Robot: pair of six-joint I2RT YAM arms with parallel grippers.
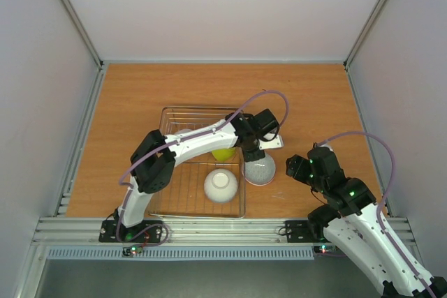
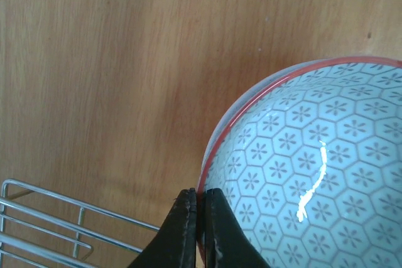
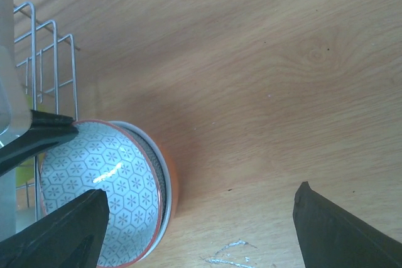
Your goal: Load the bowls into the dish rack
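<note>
Bowls first: a patterned bowl with a red rim sits topmost in a nested stack, an orange bowl outermost. The stack rests on the desk just beside the right side of the dish rack. My left jaws are pinched together on the patterned bowl's rim, one finger on each side. The rack lies left of that grip, so I judge the lift must carry leftward over the low wire side. A yellow-green bowl and a white bowl sit inside the rack. My right jaws stand wide apart, holding nothing, near the stack's right.
</note>
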